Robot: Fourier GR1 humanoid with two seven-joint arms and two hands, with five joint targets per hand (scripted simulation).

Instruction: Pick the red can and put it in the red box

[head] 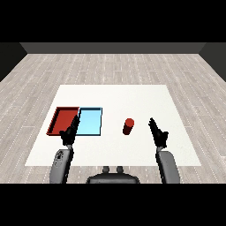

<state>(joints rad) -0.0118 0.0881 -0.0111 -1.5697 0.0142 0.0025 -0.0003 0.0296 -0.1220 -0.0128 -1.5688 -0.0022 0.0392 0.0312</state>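
On white table (132, 95), cylindrical red can (128, 126)

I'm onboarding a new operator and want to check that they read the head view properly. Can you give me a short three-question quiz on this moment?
1. True or false: the red can already lies inside the red tray.
2. Which tray lies nearer the can? A) the red tray B) the light blue tray C) both equally near
3. Fill in: the hand closer to the can is the robot's ____ hand.

Key
1. False. The can stands upright on the white table, to the right of both trays.
2. B. The light blue tray lies between the red tray and the can.
3. Right. The right hand is open beside the can, apart from it; the left hand is by the trays.
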